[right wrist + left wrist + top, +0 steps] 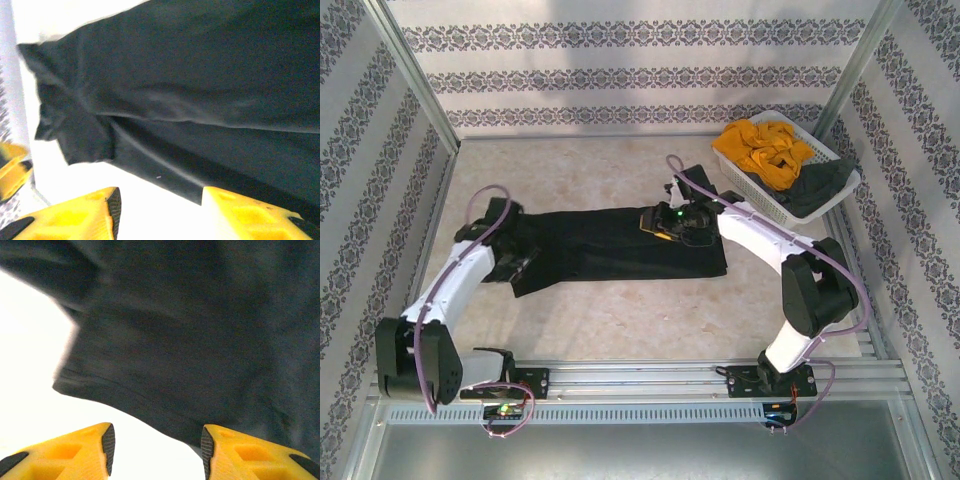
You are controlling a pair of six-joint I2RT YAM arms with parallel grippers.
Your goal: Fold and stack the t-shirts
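Observation:
A large black t-shirt (620,245) lies on the table as a long folded band, running left to right. My left gripper (517,266) sits at its left end, open; in the left wrist view the yellow fingers (90,450) stand apart over bare table, with the black cloth (190,340) just beyond the tips and nothing between them. My right gripper (665,222) hovers over the band's upper right part, also open; its fingertips (95,215) straddle the shirt's edge (175,170) without holding it. A mustard-yellow t-shirt (765,148) and a dark grey t-shirt (820,185) lie crumpled in the basket.
The white slatted basket (817,143) stands at the back right, close to the right arm's elbow. Patterned walls and metal posts enclose the table on three sides. Bare marble tabletop (620,320) lies in front of the black shirt and behind it.

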